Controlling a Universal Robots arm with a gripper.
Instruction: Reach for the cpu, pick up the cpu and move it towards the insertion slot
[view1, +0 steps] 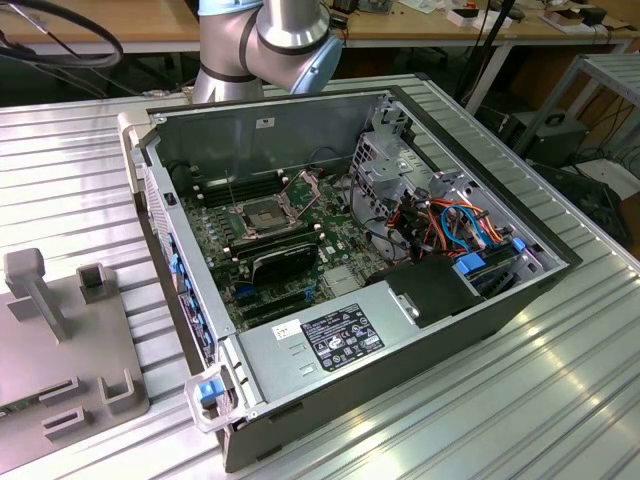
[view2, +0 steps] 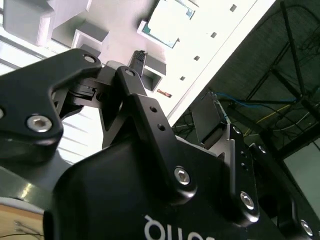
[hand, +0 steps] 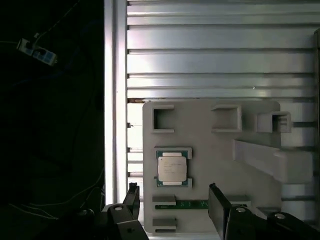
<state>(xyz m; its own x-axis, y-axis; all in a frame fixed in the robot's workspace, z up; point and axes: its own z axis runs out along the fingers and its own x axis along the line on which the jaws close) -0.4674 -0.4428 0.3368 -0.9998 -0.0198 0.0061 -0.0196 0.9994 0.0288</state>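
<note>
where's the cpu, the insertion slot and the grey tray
cpu (hand: 172, 168): first wrist view, middle of its silver lid
insertion slot (view1: 262, 214): exterior view, its dark centre
grey tray (hand: 210, 150): first wrist view, bare flat part

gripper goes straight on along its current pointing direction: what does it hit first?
Likely the cpu, in its holder on the grey fixture tray. Nothing shows in between, but depth is unclear.
</note>
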